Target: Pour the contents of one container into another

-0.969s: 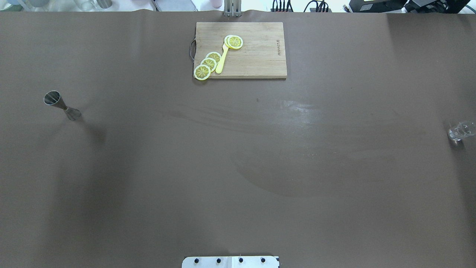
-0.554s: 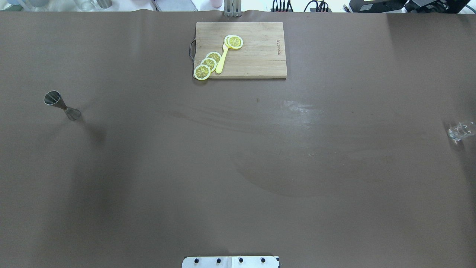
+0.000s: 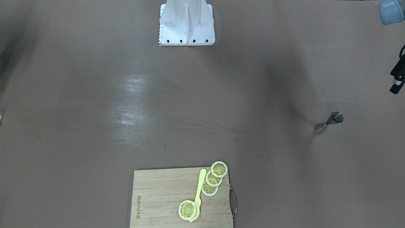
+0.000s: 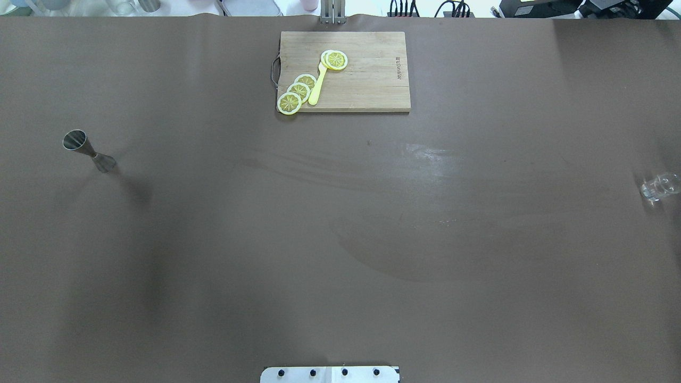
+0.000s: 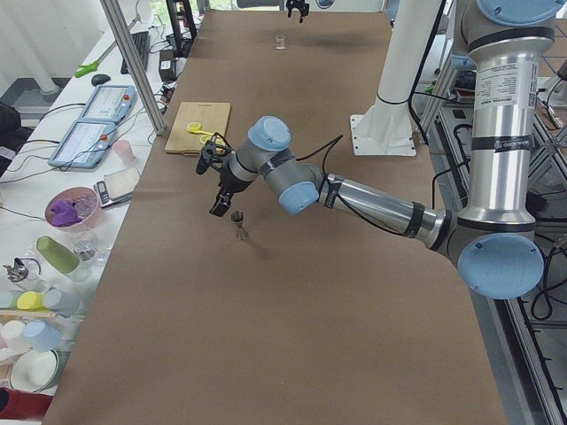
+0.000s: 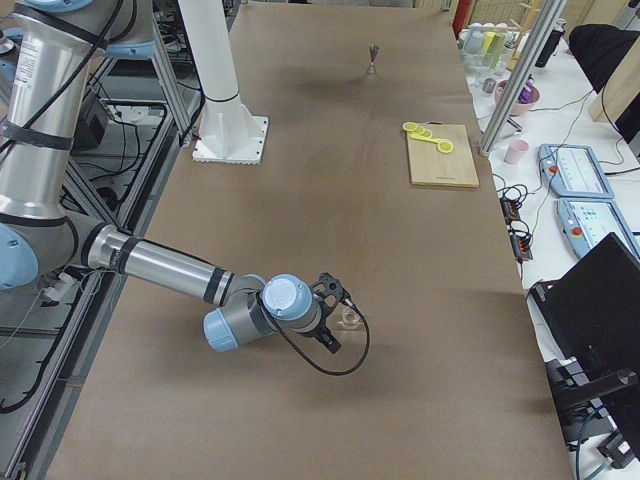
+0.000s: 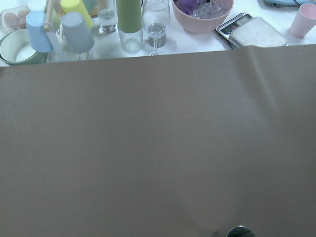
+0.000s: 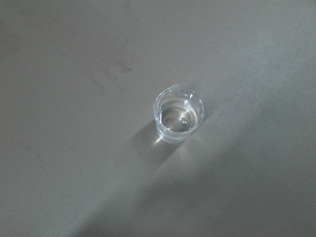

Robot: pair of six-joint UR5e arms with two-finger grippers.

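Lemon slices [image 4: 298, 91] on your cutting board [image 4: 367, 85]; well apart from it, steel jigger [image 4: 85, 149], clear glass [image 4: 659, 186]. Can't tell left gripper [image 5: 216, 211], right gripper [image 6: 334, 315] spread.

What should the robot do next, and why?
Probably lower the right hand onto the small clear glass cup and grip it. The cup stands free on the brown table, centred in the right wrist view. The steel hourglass-shaped measuring cup stands untouched far away, so nothing is held for pouring yet.
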